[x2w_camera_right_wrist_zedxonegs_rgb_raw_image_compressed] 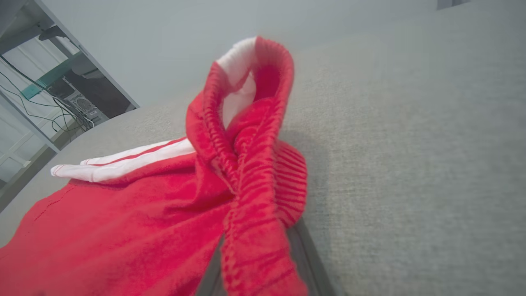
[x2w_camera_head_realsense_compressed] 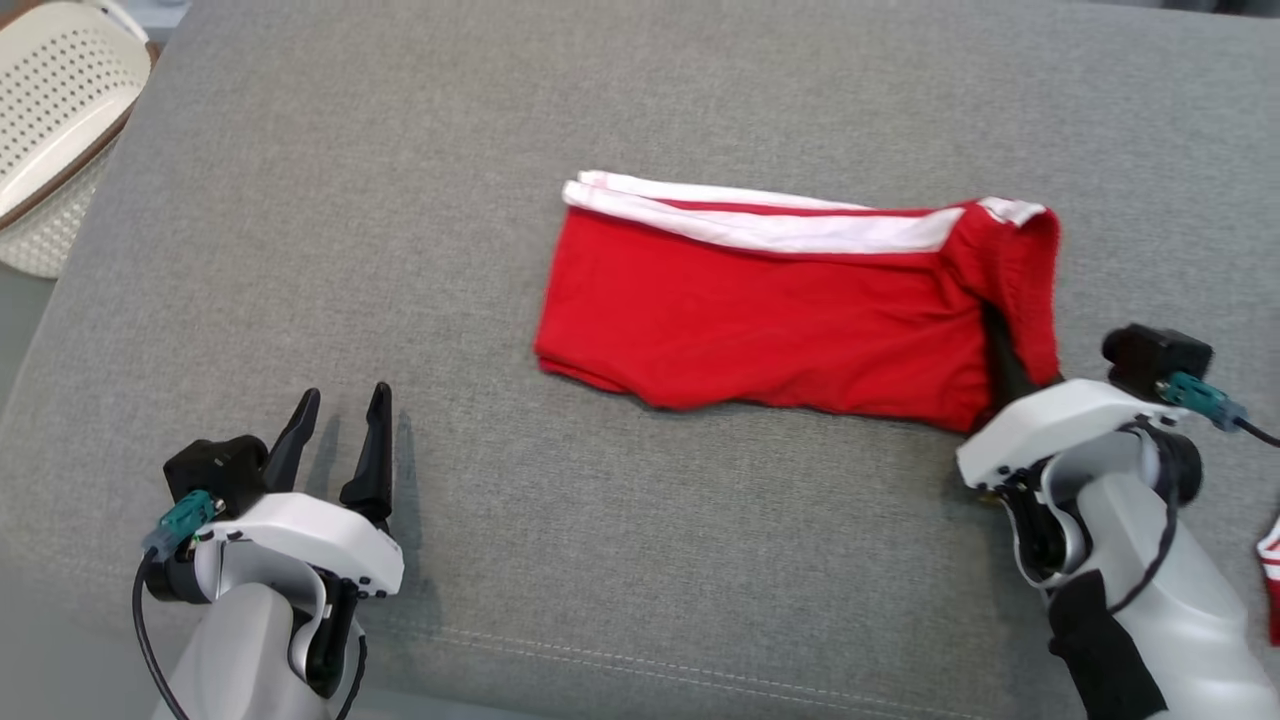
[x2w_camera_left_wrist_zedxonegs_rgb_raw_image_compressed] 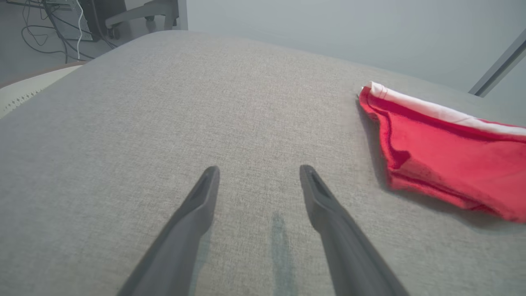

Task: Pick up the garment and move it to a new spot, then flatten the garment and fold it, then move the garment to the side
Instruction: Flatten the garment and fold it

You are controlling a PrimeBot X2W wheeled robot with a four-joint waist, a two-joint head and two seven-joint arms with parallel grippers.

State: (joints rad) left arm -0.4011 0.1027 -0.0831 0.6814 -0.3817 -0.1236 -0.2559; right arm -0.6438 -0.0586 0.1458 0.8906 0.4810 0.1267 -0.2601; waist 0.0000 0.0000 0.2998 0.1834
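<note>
Red garment (x2w_camera_head_realsense_compressed: 760, 310) lies mid-cushion (x2w_camera_head_realsense_compressed: 400, 200), mostly flat. Right gripper (x2w_camera_head_realsense_compressed: 1008, 368) is clamped on the waistband end, which is bunched and lifted. Left gripper (x2w_camera_head_realsense_compressed: 345, 395) is well apart at lower left, fingers spread, holding nothing.

We see the garment (x2w_camera_head_realsense_compressed: 760, 320) bright red, with white stripes split by a thin red line. The cushion (x2w_camera_head_realsense_compressed: 350, 200) is flecked grey — the basket (x2w_camera_head_realsense_compressed: 50, 120) cream, dotted with holes.
</note>
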